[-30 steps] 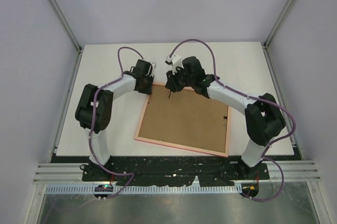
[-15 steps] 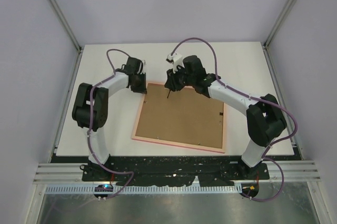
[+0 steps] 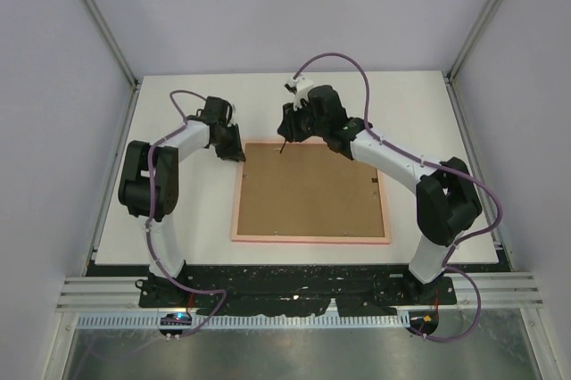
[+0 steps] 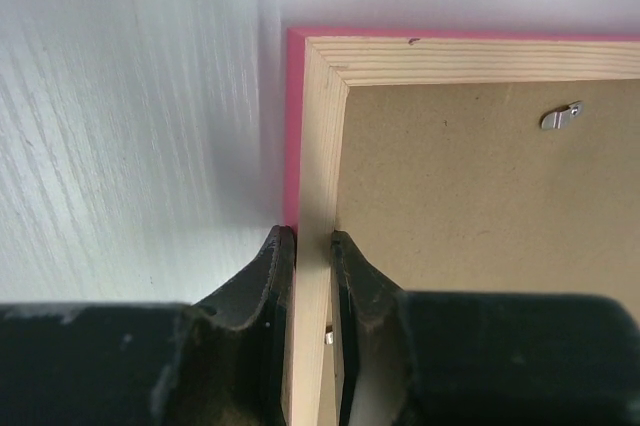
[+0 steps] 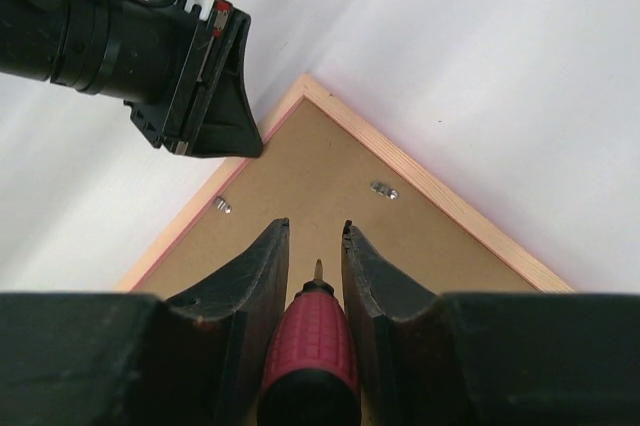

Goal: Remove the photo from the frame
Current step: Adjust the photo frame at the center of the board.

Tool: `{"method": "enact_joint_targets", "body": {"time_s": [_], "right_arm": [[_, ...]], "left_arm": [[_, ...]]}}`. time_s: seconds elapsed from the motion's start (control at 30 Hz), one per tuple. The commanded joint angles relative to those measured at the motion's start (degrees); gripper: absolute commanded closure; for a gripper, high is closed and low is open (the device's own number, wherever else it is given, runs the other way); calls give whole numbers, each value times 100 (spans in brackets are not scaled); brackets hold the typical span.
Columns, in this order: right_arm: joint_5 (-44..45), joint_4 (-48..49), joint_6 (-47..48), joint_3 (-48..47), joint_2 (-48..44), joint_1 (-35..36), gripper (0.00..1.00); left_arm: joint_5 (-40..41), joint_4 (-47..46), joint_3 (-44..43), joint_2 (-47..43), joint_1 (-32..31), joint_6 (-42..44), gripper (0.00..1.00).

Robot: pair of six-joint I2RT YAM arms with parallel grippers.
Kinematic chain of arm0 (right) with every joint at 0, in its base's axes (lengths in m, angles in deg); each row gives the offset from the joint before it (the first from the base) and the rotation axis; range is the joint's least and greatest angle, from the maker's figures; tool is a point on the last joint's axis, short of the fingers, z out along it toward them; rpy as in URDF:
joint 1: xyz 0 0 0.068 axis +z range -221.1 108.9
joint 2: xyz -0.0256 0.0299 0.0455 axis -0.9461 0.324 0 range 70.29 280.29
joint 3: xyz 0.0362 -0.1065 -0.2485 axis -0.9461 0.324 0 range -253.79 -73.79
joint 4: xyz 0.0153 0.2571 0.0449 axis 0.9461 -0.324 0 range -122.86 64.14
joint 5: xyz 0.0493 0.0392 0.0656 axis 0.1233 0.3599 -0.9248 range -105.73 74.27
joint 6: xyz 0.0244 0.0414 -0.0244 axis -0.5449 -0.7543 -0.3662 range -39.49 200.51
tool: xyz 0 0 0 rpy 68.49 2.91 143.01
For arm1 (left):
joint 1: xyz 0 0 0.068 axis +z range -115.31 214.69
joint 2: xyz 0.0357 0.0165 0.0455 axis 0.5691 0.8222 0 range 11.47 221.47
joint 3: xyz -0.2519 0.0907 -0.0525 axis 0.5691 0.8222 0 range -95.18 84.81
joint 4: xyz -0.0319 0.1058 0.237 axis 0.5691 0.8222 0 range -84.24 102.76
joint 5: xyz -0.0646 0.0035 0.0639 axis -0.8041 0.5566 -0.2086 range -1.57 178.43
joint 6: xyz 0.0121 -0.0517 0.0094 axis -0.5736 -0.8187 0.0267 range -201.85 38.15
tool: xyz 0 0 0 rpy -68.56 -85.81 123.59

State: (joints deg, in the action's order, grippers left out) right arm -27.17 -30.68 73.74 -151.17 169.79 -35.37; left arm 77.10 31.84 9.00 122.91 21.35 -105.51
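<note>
The frame lies back-up on the table, backing board showing. Left gripper pinches its left rail near the far corner. Right gripper clamps a red-handled screwdriver, tip above the board.

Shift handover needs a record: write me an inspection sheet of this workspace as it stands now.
Surface: white table, faint marks.
Job's things: thin bright-pink rectangular picture frame lies face down, plain brown backing board and small metal clips in place; photo not visible.
Clutter: nothing seen.
Tools: left tool shut on the frame's left rail; right tool shut on red-handled screwdriver, tip toward the backing board.
Cables: purple cables hang in loose loops.
Surroundings: pale enclosure walls, metal posts.
</note>
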Motion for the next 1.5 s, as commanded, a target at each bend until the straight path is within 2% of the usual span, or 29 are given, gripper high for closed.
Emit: {"method": "enact_joint_targets", "body": {"time_s": [0.0, 0.33, 0.47, 0.63, 0.97, 1.17, 1.47], "right_arm": [[195, 192, -378, -426, 270, -4, 92], [143, -405, -1107, -1339, 1211, -13, 93], [-174, -554, -1160, -1551, 1413, -4, 92], [-95, -556, -1003, -1780, 1449, -4, 92], [-16, -827, -1582, -2350, 1985, 127, 92], [19, -1073, -1600, -2685, 2258, 268, 92], [230, -1153, -1582, -2308, 2056, 303, 92]], "left_arm": [[-545, 345, -232, -17, -1, -376, 99], [-1002, -340, 558, -263, -46, -903, 88], [-1125, -587, 559, -202, -37, -807, 71], [-1134, -622, 401, -201, -28, -614, 63], [-1380, -886, 242, -105, 7, -473, 62], [-1355, -1009, 286, 18, 25, -385, 62], [-1213, -1298, 549, 98, 209, -429, 64]]}}
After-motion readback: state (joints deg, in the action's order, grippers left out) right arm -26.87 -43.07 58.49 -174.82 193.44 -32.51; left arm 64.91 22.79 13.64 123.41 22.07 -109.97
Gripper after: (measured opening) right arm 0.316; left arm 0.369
